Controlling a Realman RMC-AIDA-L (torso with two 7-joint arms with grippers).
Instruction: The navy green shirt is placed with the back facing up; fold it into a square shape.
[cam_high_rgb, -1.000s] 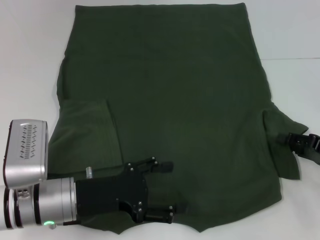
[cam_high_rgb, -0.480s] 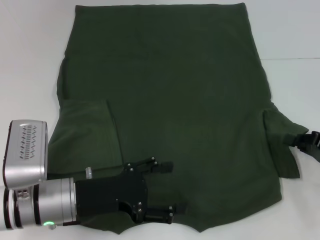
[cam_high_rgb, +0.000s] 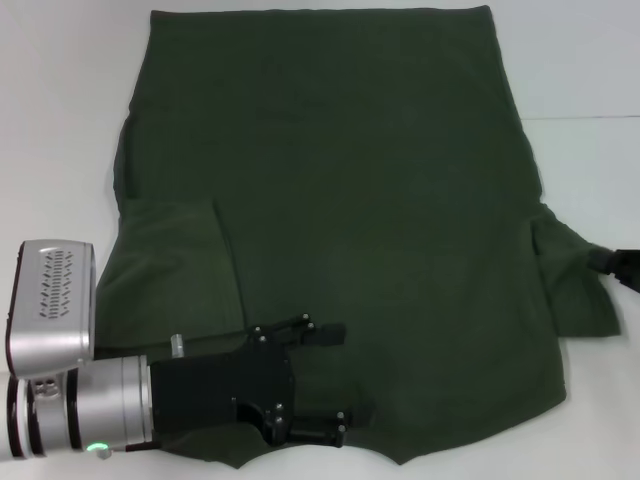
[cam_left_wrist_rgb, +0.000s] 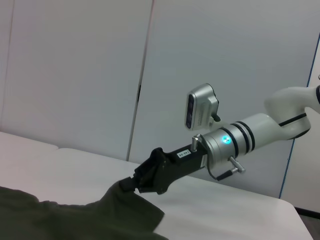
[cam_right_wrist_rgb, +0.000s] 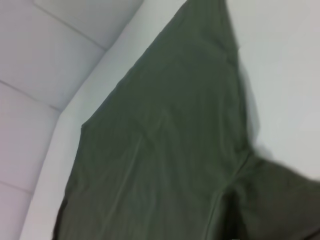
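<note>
The navy green shirt (cam_high_rgb: 360, 200) lies flat on the white table, plain back up, and fills most of the head view. Its left sleeve (cam_high_rgb: 175, 270) is folded in onto the body. My left gripper (cam_high_rgb: 325, 382) rests over the shirt's near left part with its fingers spread open and nothing between them. My right gripper (cam_high_rgb: 625, 268) is at the right edge of the view, shut on the tip of the right sleeve (cam_high_rgb: 575, 290). The left wrist view shows this grip (cam_left_wrist_rgb: 131, 184) on the cloth (cam_left_wrist_rgb: 75, 220). The right wrist view shows the shirt, the table and the wall.
The white table (cam_high_rgb: 60, 100) shows bare strips to the left and right of the shirt. A table seam (cam_high_rgb: 590, 118) runs at the right. A grey panelled wall (cam_left_wrist_rgb: 75, 75) stands behind the table.
My right gripper has moved to the right, almost out of the head view, drawing the right sleeve outward and flatter. My left gripper has not moved.
</note>
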